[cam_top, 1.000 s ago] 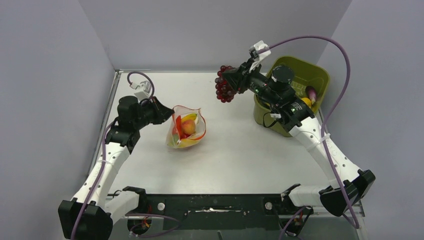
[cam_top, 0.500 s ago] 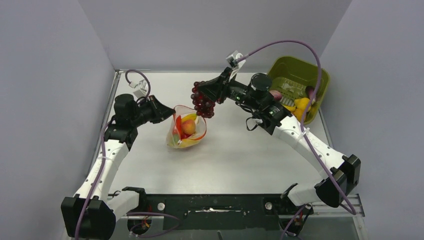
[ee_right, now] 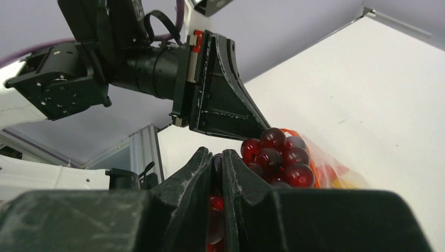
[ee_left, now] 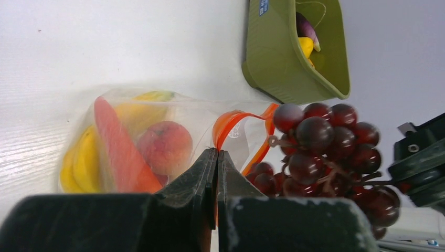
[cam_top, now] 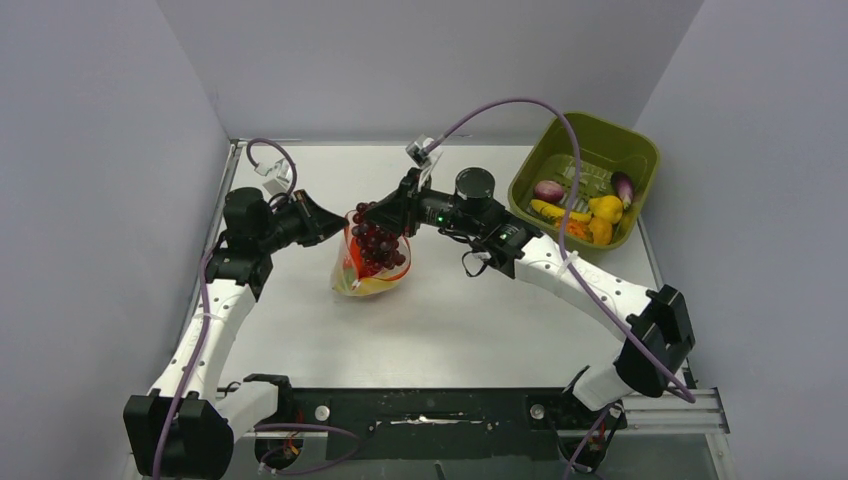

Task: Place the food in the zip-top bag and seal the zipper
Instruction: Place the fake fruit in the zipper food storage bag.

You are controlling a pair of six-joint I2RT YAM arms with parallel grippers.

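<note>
We now have grapes (cam_top: 378, 240) moved from bin (cam_top: 640, 150) to bag (cam_top: 372, 287) mouth. Right tool (ee_right: 216, 155) clamps them, left tool (ee_left: 216, 155) clamps zipper (ee_left: 231, 118). Release next.

From above, the grape bunch (cam_top: 377, 240) hides the zip-top bag's (cam_top: 365, 285) mouth from me; I can't identify the orange pieces (cam_top: 588, 229) in the far-right bin (cam_top: 590, 121).

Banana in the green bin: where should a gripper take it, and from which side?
Probably across its narrow middle, coming straight down from above. The banana lies flat and long on the floor of the green bin, whose walls block a sideways approach. Jaws set across its length would span the thin way.
</note>
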